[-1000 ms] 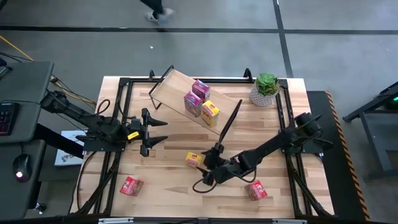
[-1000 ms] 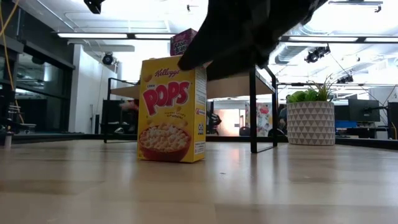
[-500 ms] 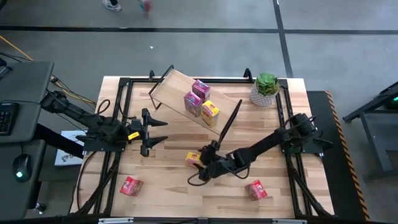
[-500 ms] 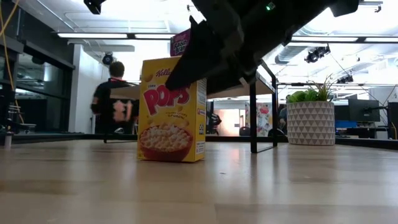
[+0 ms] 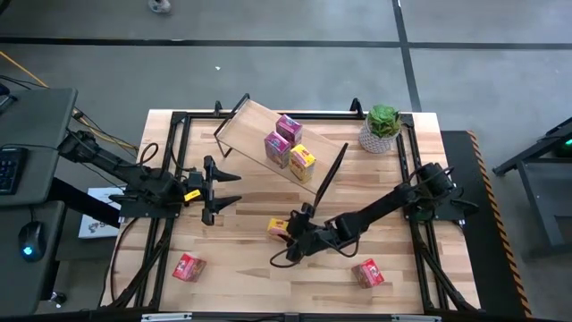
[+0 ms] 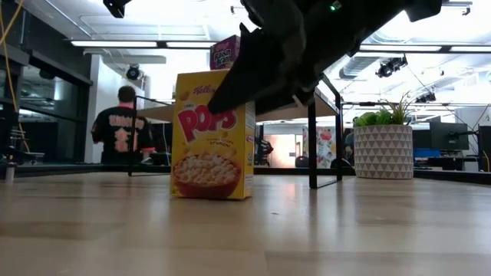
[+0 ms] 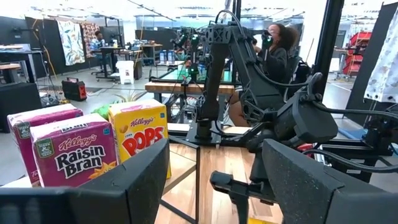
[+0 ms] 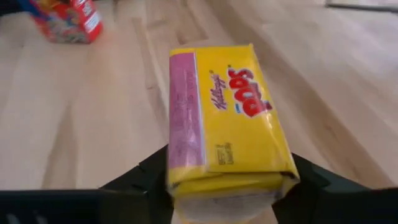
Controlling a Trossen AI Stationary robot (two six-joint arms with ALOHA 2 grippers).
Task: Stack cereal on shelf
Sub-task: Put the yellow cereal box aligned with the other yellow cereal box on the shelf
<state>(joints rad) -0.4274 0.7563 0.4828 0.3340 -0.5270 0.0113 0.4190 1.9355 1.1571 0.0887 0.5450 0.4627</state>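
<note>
From above, the shelf (image 5: 279, 148) lies at an angle across the far middle of the table (image 5: 241, 259), carrying 3 cereal boxes (image 5: 289, 146), 2 pink and 1 yellow, with a potted plant (image 5: 382, 127) beside its right end. 2 red boxes sit on the near part of the table, one near the left corner (image 5: 189, 266) and one to the right (image 5: 367, 273). The right gripper (image 5: 291, 231) reaches across to a yellow Pops box (image 5: 278, 229) standing mid-table, a finger on each side of it; a second earlier it hung just right of the box with fingers spread wider. The left gripper (image 5: 225, 189) waits left of the shelf, fingers apart and empty, unchanged. At table height, the right arm's dark bulk crosses in front of the Pops box (image 6: 212, 135) and covers its top right corner, where earlier it only brushed that corner; a shelf leg (image 6: 313, 136) stands behind, and a person (image 6: 120, 130) in the room has shifted. The left wrist view looks past its spread fingers (image 7: 140, 180) at Raisin Bran (image 7: 74, 152) and Pops boxes (image 7: 140, 134) on the shelf. The right wrist view shows the yellow box (image 8: 227, 121) between both fingers (image 8: 140, 174), which are still closing.
</note>
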